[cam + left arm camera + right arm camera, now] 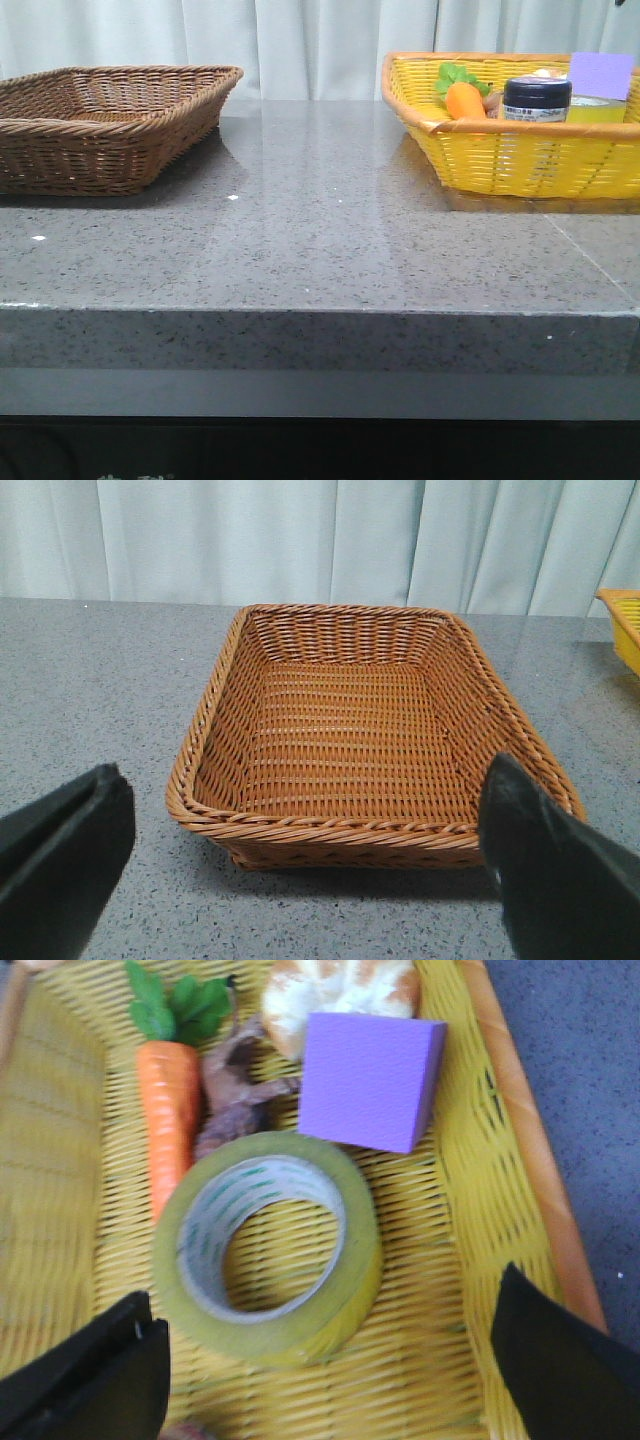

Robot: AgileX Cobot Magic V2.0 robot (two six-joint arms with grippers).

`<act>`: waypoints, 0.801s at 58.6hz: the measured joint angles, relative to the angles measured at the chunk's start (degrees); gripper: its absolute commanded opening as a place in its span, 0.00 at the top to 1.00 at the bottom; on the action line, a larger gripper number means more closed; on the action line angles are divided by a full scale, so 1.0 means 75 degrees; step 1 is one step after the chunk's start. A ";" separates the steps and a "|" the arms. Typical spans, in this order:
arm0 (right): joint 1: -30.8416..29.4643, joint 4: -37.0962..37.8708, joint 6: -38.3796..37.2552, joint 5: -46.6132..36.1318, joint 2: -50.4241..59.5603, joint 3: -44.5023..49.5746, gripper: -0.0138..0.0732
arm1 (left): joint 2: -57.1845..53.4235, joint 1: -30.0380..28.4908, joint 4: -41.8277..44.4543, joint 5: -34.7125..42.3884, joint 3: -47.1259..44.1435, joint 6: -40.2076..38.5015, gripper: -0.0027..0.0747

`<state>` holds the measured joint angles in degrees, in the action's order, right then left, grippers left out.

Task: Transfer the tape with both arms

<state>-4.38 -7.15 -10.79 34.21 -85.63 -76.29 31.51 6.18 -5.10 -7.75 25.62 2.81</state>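
Right wrist view showed the tape [268,1245] lying flat in the yellow basket [500,1130], beside the carrot [168,1110] and touching the purple block [370,1080]. Right gripper [330,1380] hung above it, jaws spread wide. Left gripper [300,870], jaws also wide, faced the brown basket [340,845].

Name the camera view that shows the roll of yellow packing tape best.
The right wrist view: the tape lies flat in the yellow basket, whole, core visible. The front view shows only a yellowish sliver behind the rim; the left wrist view shows none.
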 measured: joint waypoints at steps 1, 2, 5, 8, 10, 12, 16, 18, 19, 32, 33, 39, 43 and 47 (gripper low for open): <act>-0.0013 0.0000 0.0000 0.0023 -0.0096 -0.0099 0.08 | 0.0000 0.0000 0.0000 0.0000 0.0000 0.0000 0.07; -0.0035 0.0000 0.0000 0.0068 -0.0238 -0.0162 0.08 | 0.0000 0.0000 0.0000 0.0000 0.0000 0.0000 0.07; -0.0043 0.0000 0.0000 0.0099 -0.0558 -0.0388 0.08 | 0.0000 0.0000 0.0000 0.0000 0.0000 0.0000 0.07; -0.0043 0.0000 -0.0015 0.0130 -0.0850 -0.0560 0.08 | 0.0000 0.0000 0.0000 0.0000 0.0000 0.0000 0.07; -0.0043 -0.0018 -0.0015 0.0130 -0.1044 -0.0677 0.08 | 0.0000 0.0000 0.0000 0.0000 0.0000 0.0000 0.07; -0.0043 -0.0048 -0.0032 0.0132 -0.1232 -0.0791 0.08 | 0.0000 0.0000 0.0000 0.0000 0.0000 0.0000 0.07; -0.0043 -0.0118 -0.0032 0.0178 -0.1548 -0.0990 0.08 | 0.0000 0.0000 0.0000 0.0000 0.0000 0.0000 0.07; -0.0043 -0.0152 -0.0032 0.0192 -0.1680 -0.1067 0.08 | 0.0000 0.0000 0.0000 0.0000 0.0000 0.0000 0.07; -0.0043 -0.0163 -0.0032 0.0215 -0.1776 -0.1116 0.08 | 0.0000 0.0000 0.0000 0.0000 0.0000 0.0000 0.07; -0.0043 -0.0298 -0.0032 0.0270 -0.2458 -0.1251 0.17 | 0.0000 0.0000 0.0000 0.0000 0.0000 0.0000 0.07; -0.0043 -0.0298 -0.0032 0.0270 -0.2509 -0.1251 0.20 | 0.0000 0.0000 0.0000 0.0000 0.0000 0.0000 0.07; -0.0043 -0.0298 -0.0032 0.0284 -0.2601 -0.1251 0.37 | 0.0000 0.0000 0.0000 0.0000 0.0000 0.0000 0.07; -0.0043 -0.0344 -0.0032 0.0284 -0.2601 -0.1251 0.49 | 0.0000 0.0000 0.0000 0.0000 0.0000 0.0000 0.07; -0.0043 -0.0385 -0.0046 0.0251 -0.2601 -0.1270 0.57 | 0.0000 0.0000 0.0000 0.0000 0.0000 0.0000 0.07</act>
<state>-4.70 -10.04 -11.13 36.09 -105.14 -85.81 31.51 6.18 -5.10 -7.75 25.62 2.81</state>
